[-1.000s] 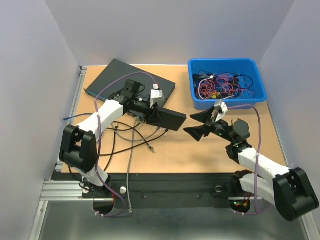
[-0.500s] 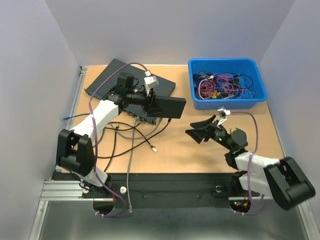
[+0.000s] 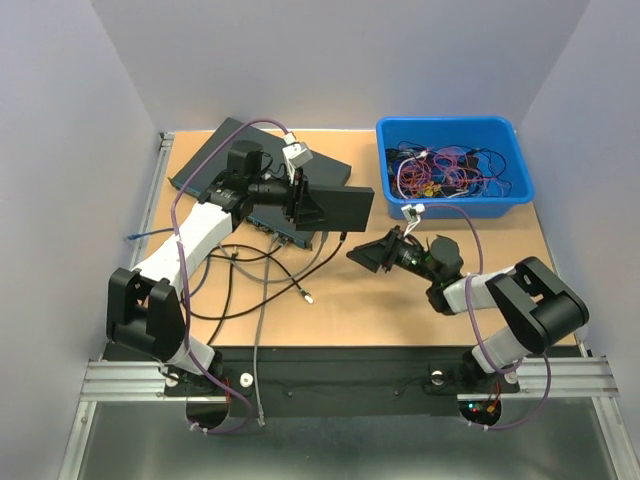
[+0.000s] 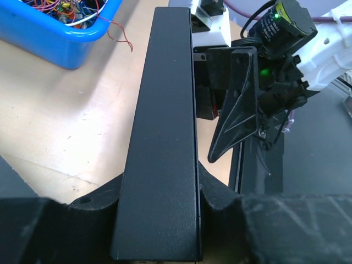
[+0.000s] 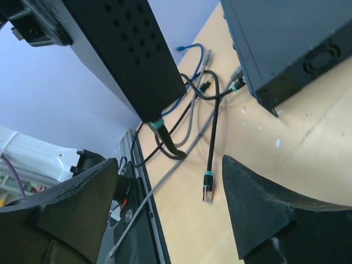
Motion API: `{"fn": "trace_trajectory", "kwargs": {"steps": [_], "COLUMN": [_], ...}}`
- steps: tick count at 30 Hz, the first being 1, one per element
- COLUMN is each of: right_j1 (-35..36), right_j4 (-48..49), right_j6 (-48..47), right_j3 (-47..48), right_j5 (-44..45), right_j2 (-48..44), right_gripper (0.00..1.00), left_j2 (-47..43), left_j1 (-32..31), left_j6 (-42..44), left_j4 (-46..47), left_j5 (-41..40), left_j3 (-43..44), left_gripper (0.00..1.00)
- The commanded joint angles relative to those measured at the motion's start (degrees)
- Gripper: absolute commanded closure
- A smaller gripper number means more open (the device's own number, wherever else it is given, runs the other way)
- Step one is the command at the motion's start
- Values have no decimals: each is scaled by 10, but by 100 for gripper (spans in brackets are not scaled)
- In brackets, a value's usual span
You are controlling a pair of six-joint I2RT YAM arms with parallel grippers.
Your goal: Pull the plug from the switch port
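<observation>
My left gripper (image 3: 305,205) is shut on a small black switch (image 3: 340,208) and holds it above the table. In the left wrist view the switch (image 4: 165,132) fills the space between the jaws. In the right wrist view a black cable's plug with a teal boot (image 5: 158,125) sits in the port at the low end of the switch (image 5: 121,49). My right gripper (image 3: 372,255) is open and empty, just right of the switch, its fingers (image 5: 264,214) spread wide. It also shows in the left wrist view (image 4: 236,121).
A larger dark switch (image 3: 225,150) lies at the back left. Black and grey cables (image 3: 265,265) trail over the table below the held switch, and a loose teal-booted plug (image 5: 207,190) lies on the wood. A blue bin (image 3: 455,207) of wires stands at the back right.
My left arm raised the small switch and carried it slightly back. My right gripper moved left, closer to the switch, and stays open.
</observation>
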Motion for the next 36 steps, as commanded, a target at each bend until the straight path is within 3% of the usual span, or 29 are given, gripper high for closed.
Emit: {"fn": "trace_trajectory", "kwargs": {"steps": [1, 6, 13, 21, 28, 36], "right_j1": [10, 16, 16, 17, 18, 18], "right_j4": [310, 310, 310, 310, 311, 311], "right_j6": [-15, -25, -15, 6, 16, 15], "right_j3": [41, 61, 78, 75, 68, 74], "right_j5": [-5, -3, -3, 21, 70, 77], "right_j2": [21, 16, 3, -16, -49, -71], "right_gripper": [21, 28, 48, 47, 44, 56], "left_j2": [-38, -40, -45, -47, -39, -42], "left_j1": [1, 1, 0, 1, 1, 0], "left_j6": [-41, -42, -46, -47, -123, -160], "left_j4": [55, 55, 78, 83, 141, 178], "left_j5": [53, 52, 53, 59, 77, 83], "left_j3": [30, 37, 27, 26, 40, 45], "left_gripper": [100, 100, 100, 100, 100, 100]}}
